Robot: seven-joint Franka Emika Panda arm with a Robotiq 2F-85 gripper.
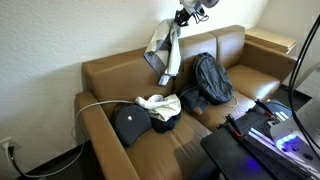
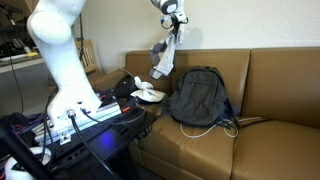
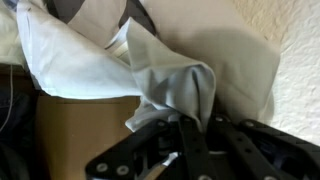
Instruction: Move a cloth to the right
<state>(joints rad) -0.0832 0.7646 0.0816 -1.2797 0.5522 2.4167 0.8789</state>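
Note:
A grey-and-white cloth [image 1: 163, 50] hangs in the air above the brown sofa's backrest, held at its top by my gripper [image 1: 181, 18]. In an exterior view the cloth [image 2: 163, 58] dangles below the gripper [image 2: 171, 20] near the sofa's corner. In the wrist view the cloth [image 3: 170, 85] fills the upper frame and is pinched between the black fingers [image 3: 192, 128]. The gripper is shut on the cloth.
A dark grey backpack [image 1: 211, 78] leans on the brown sofa [image 1: 120, 75]; it also shows in an exterior view [image 2: 198, 97]. A white cloth [image 1: 157, 104] and a black cap [image 1: 131, 122] lie on the seat. A white cable runs across. Equipment stands at the front [image 1: 270, 125].

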